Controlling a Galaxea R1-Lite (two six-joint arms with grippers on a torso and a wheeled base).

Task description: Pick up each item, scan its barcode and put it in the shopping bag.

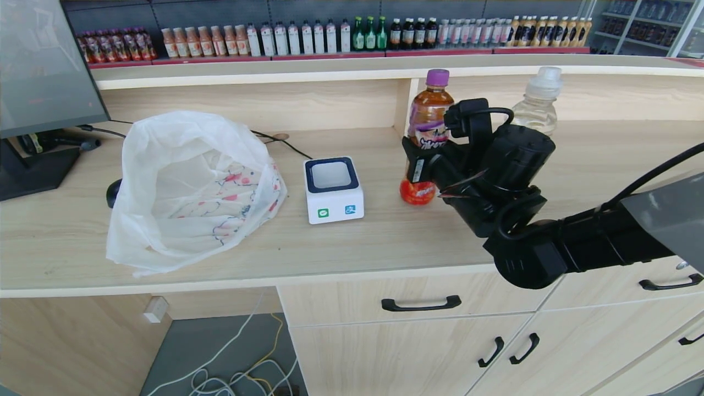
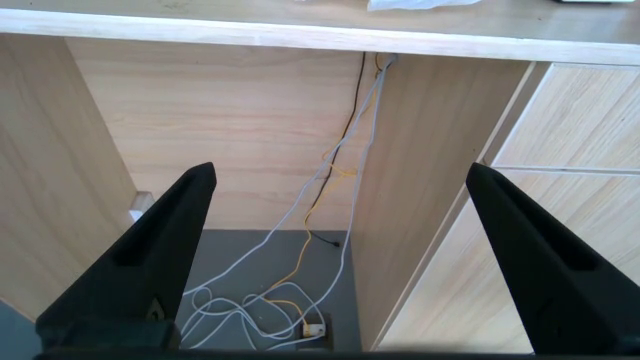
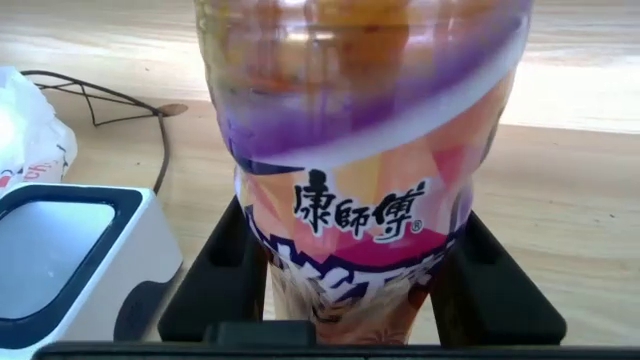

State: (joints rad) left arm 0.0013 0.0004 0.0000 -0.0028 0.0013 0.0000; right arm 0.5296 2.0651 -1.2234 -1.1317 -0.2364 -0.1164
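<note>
An amber drink bottle (image 1: 428, 118) with a purple cap stands on the wooden counter, right of the white barcode scanner (image 1: 333, 190). My right gripper (image 1: 422, 165) is shut on the bottle's lower half; in the right wrist view the bottle (image 3: 365, 170) sits between the black fingers (image 3: 215, 275). A clear bottle (image 1: 538, 104) with a white cap stands behind my right arm. The white shopping bag (image 1: 190, 187) lies open on the counter's left part. My left gripper (image 2: 340, 260) hangs open in front of the counter, higher than its top, facing cables on the floor.
A monitor (image 1: 44, 60) on a stand occupies the far left of the counter (image 1: 379, 242). Cables run behind the bag and scanner. A raised ledge and a divider panel back the counter. Drawers with black handles (image 1: 421, 303) lie beneath.
</note>
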